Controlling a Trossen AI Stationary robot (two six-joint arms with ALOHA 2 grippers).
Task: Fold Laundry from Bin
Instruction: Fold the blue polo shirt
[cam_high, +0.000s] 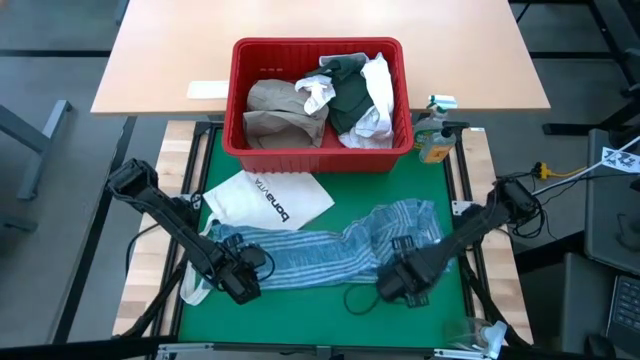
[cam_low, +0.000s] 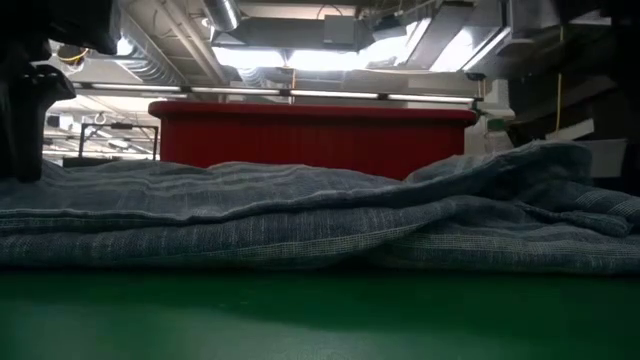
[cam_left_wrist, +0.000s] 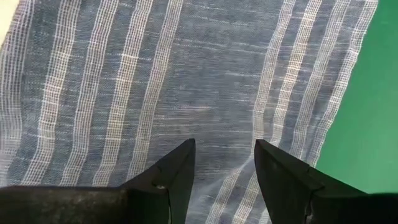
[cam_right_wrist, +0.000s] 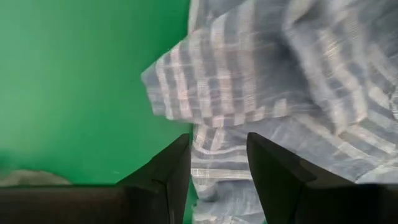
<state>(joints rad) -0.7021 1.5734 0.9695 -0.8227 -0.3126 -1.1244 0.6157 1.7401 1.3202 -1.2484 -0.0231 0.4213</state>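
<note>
Left gripper (cam_left_wrist: 224, 155), right gripper (cam_right_wrist: 217, 149) over blue-striped cloth (cam_high: 320, 250) ends, seemingly parted.

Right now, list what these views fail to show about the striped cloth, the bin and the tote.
- Bin contents, low view: only its red front wall shows; the striped cloth blocks the base.
- Tote, high view: the cloth and left end effector cover its near edge.
- Cloth ends, wrist views: cut off by the frame.
- Bottle label, high view: too small.

Lab: exposed ceiling ducts (cam_low: 290, 35)
</note>
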